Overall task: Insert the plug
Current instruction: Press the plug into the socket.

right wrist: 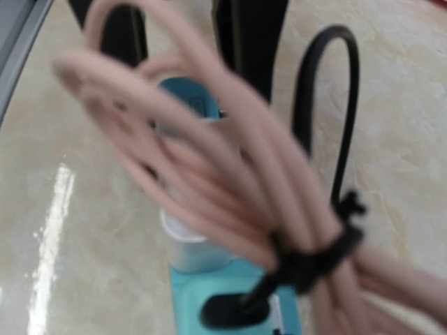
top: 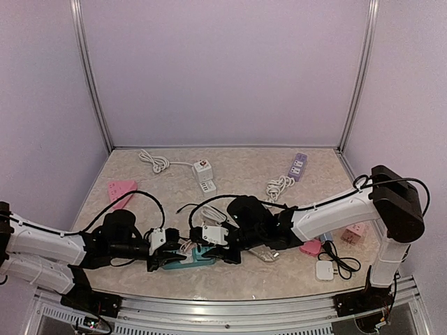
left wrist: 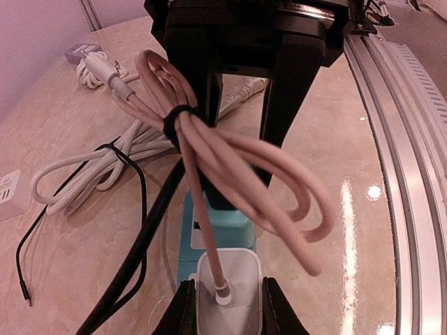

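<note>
My left gripper point(top: 166, 259) point(left wrist: 229, 308) is shut on a white plug point(left wrist: 229, 287). The plug stands on the near end of a teal power strip point(top: 194, 256) point(left wrist: 218, 234) point(right wrist: 230, 286); how deep it sits I cannot tell. Its pink cable point(left wrist: 230, 160) point(right wrist: 209, 160) is bundled with a black tie and hangs over the strip. My right gripper point(top: 213, 250) point(left wrist: 246, 192) is at the strip's far end, fingers point(left wrist: 283, 105) closed on something. Its own fingers are hidden in the right wrist view, where the plug point(right wrist: 187, 244) is blurred.
A black cable point(left wrist: 140, 230) runs from the strip. White cable coil point(left wrist: 91, 167), white adapters point(top: 204, 178), a purple strip point(top: 298, 166), pink strips point(top: 122, 188) point(top: 311, 248) and a white charger point(top: 325, 270) lie around. The metal front rail point(left wrist: 412, 174) is close.
</note>
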Controlling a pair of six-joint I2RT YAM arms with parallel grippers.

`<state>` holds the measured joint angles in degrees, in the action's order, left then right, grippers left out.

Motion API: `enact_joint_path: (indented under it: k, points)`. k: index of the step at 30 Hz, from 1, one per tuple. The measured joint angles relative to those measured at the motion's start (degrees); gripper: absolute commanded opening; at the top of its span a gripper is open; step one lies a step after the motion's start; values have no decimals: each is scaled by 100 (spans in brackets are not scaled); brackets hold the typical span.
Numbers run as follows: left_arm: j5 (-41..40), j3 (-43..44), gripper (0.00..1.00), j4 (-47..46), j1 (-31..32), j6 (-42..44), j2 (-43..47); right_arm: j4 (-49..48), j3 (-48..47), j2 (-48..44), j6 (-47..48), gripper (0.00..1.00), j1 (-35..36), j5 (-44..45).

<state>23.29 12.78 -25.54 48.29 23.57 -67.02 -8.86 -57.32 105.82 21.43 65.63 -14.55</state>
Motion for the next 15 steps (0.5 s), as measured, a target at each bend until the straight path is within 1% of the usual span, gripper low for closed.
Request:
enact_joint_path:
  k: [5,9,11,12,13,15]
  points:
    - [-149,-33,12,-4,116,131,44,31,-59,37,-2,0,0,-13]
    - [-387,9,11,26,278,146,2,251,-184,48,22,0,2,13]
    - [-426,37,14,59,297,136,-13,293,-203,50,31,0,20,31]
    - [-428,37,19,59,297,136,-15,295,-201,50,35,0,24,44]
    - [-431,37,26,59,297,136,-15,293,-199,48,35,0,26,48]
    - [-431,39,44,63,297,136,-13,284,-188,42,35,0,26,50]
